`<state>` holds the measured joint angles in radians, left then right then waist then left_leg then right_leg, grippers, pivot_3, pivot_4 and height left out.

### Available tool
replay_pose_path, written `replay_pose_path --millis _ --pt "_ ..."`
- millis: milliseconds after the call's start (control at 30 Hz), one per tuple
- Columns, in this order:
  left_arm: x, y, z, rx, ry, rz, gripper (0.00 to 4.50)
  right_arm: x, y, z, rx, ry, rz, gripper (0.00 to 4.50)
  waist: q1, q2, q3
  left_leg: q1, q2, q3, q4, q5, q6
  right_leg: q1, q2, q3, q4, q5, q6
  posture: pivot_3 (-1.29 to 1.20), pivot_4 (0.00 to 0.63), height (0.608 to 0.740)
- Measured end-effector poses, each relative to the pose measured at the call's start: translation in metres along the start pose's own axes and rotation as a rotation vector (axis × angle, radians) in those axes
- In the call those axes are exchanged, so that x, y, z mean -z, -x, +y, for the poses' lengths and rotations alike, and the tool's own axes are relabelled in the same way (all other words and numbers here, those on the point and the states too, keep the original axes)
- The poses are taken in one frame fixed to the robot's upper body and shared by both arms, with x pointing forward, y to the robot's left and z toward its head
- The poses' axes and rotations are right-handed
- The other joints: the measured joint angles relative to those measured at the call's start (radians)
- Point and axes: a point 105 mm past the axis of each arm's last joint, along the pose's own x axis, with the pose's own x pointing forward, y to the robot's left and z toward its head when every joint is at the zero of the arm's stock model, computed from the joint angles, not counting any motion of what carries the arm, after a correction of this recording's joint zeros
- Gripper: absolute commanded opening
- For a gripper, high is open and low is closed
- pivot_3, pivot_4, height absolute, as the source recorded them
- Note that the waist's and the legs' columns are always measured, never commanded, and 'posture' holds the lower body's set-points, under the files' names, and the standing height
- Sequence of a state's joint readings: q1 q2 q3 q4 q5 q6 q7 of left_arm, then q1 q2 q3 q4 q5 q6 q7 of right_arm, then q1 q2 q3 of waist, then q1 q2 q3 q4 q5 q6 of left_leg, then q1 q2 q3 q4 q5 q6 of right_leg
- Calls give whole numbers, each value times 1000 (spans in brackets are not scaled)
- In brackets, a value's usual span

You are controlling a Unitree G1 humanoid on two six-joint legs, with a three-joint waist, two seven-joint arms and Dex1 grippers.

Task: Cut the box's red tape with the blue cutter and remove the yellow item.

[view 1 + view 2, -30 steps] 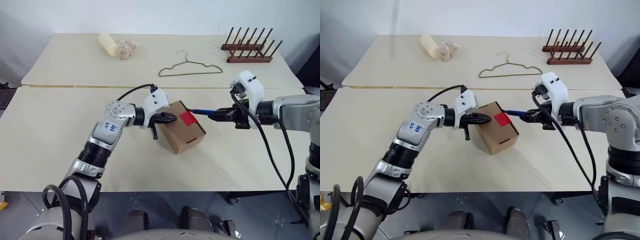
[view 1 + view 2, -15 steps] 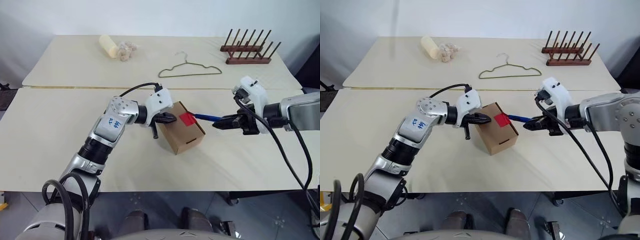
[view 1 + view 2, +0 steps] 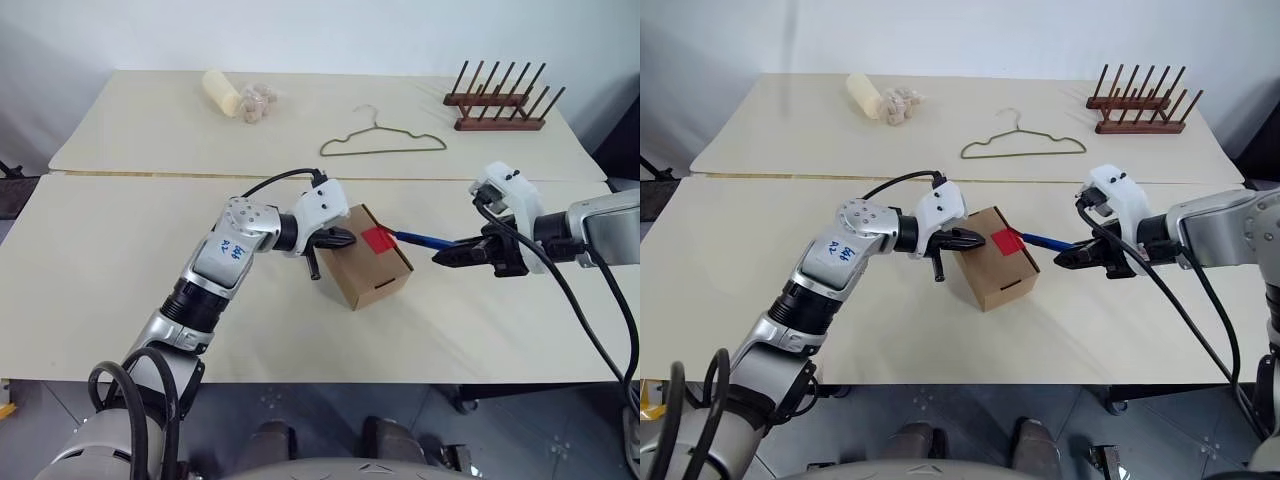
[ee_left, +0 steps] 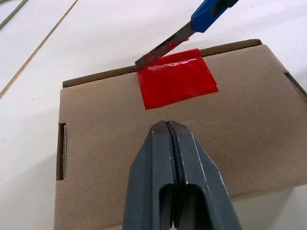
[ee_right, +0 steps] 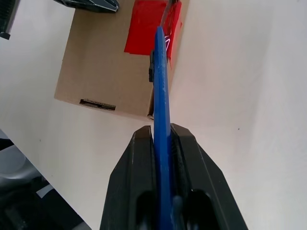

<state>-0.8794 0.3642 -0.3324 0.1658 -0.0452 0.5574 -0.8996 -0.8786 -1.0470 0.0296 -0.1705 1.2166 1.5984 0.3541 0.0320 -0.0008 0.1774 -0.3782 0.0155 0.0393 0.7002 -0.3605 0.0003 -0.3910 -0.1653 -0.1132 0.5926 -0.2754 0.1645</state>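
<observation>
The brown box [image 3: 372,266] lies mid-table with the red tape [image 3: 377,238] across its top edge. My left gripper [image 3: 348,238] is shut, its fingertips pressed on the box top just left of the tape [image 4: 176,78]. To the right, my right gripper [image 3: 447,256] is shut on the blue cutter [image 3: 418,239]. The cutter's metal blade [image 4: 163,49] rests at the tape's edge along the flap seam. In the right wrist view the cutter [image 5: 160,115] runs from between my fingers to the tape [image 5: 146,26]. The yellow item is on the far table.
On the far table lie a wire hanger [image 3: 383,142], a pale yellow roll [image 3: 220,92] beside a small bag [image 3: 257,99], and a wooden peg rack [image 3: 503,97]. A seam [image 3: 150,175] joins the two tables behind the box.
My right gripper has drawn back to the right and slightly down with the cutter, its wrist turning. The blade stays at the tape. The left gripper keeps its place on the box.
</observation>
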Motion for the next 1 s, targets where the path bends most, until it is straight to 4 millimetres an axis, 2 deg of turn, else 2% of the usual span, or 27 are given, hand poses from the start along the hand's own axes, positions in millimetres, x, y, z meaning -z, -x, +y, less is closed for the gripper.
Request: replay_pose_path --millis 200,467,1000 --pt "0 -1 0 -5 3 -1 0 2 -16 -3 -6 -50 20 106 1 -1 -1 1 0 0 0 0 0 1 0 0 0 0 0 0 150 740" --pt "0 -1 0 -9 4 -3 0 -6 -18 -3 12 -28 48 106 3 -1 -1 1 0 1 0 0 0 0 0 1 0 0 0 0 150 740" --pt "0 -2 -3 -24 6 -12 0 16 18 0 -9 -41 155 106 9 -1 -1 1 0 1 -1 0 0 0 0 1 -1 0 0 0 150 740"
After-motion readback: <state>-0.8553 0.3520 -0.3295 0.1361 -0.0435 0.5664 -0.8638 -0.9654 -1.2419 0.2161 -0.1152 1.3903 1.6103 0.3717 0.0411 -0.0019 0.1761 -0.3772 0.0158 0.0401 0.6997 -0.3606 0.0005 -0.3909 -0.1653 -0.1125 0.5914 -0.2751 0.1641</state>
